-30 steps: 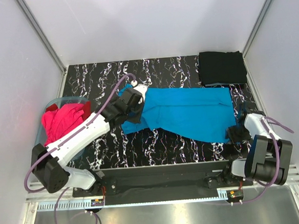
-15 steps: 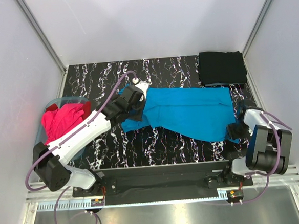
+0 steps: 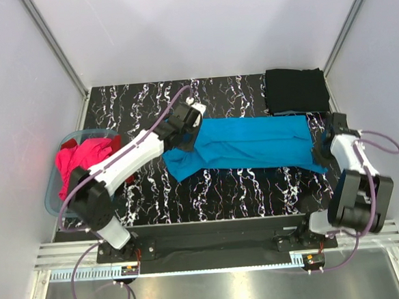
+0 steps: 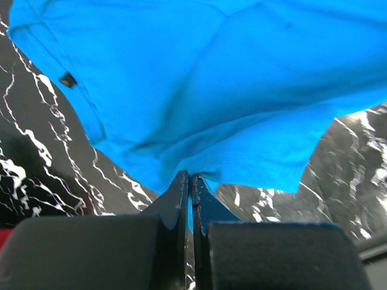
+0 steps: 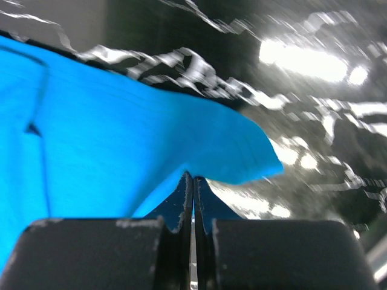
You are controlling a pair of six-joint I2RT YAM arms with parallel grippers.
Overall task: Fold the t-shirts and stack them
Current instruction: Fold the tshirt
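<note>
Fabric of the turquoise-blue t-shirt (image 3: 247, 143) stretches in a long band across the middle of the table (image 3: 223, 189), doubled over along its length, and each end is caught by an arm. At its left end the left gripper (image 3: 187, 138) has its jaws pressed together on a bunched edge of the cloth (the left wrist view shows the blue material (image 4: 211, 90) spreading away from the closed fingertips (image 4: 183, 187)). At the right end the right gripper (image 3: 320, 148) likewise pinches a corner of the shirt (image 5: 109, 133) between closed jaws. A black t-shirt (image 3: 296, 90) lies folded flat in the far right corner, well apart from the blue one. Over at the left edge a magenta-pink t-shirt (image 3: 80, 161) and a red t-shirt (image 3: 113, 143) sit crumpled in a pale-blue tub (image 3: 52, 194)
</note>
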